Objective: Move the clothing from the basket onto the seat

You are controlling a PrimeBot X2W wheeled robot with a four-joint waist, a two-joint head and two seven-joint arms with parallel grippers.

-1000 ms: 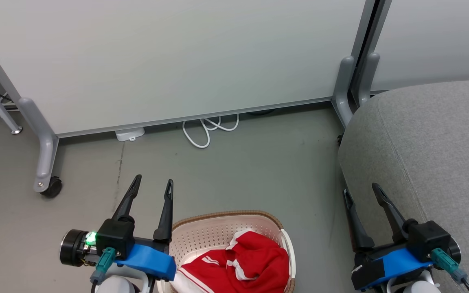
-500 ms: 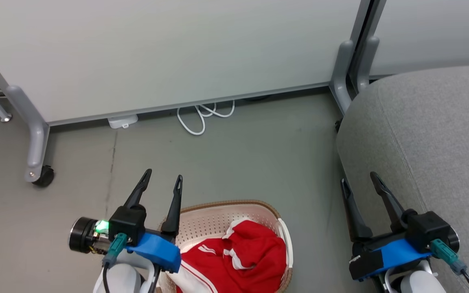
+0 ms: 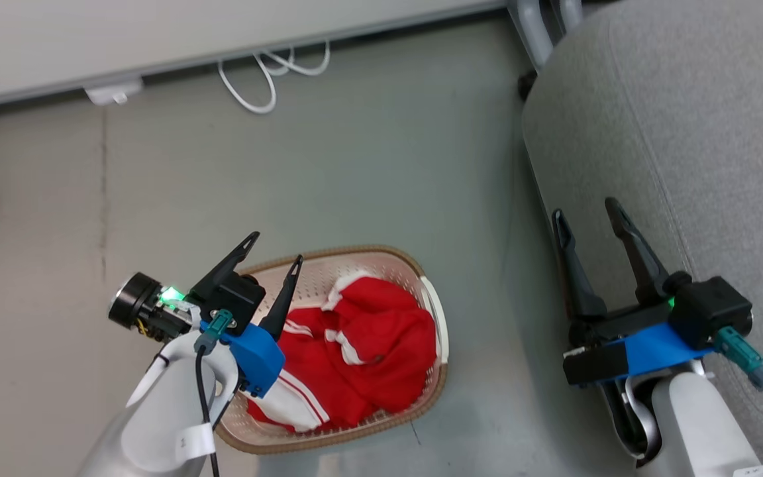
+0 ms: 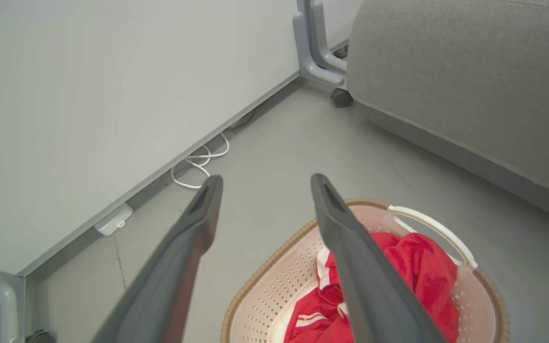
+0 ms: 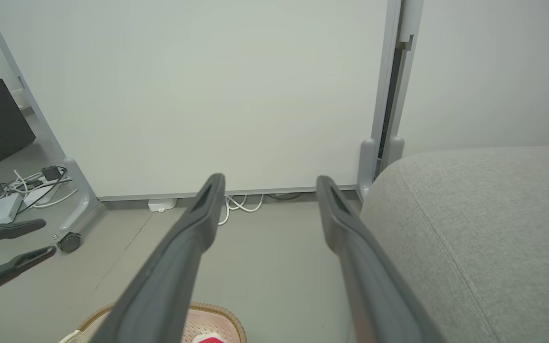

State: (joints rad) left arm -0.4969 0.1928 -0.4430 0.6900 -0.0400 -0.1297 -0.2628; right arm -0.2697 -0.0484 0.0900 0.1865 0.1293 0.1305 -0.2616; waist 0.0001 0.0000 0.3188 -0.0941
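While both pincers are spread wide and holding nothing, the head view has the left gripper point(image 3: 275, 247) hovering over the far-left rim of the basket point(image 3: 368, 248), with the clothing point(image 3: 368, 341) bunched inside toward the right. The right gripper point(image 3: 585, 208) hangs by the seat's point(image 3: 686, 119) left edge, well apart from the basket. Left wrist view: one finger lines up over the red pile and the other over bare floor, so dropping straight down could hook the rim or the white handle point(image 4: 434, 228) and drag the whole basket. Right wrist view: floor and seat ahead, so I reckon that arm's no backup if a shallow pinch grabs only part of the pile.
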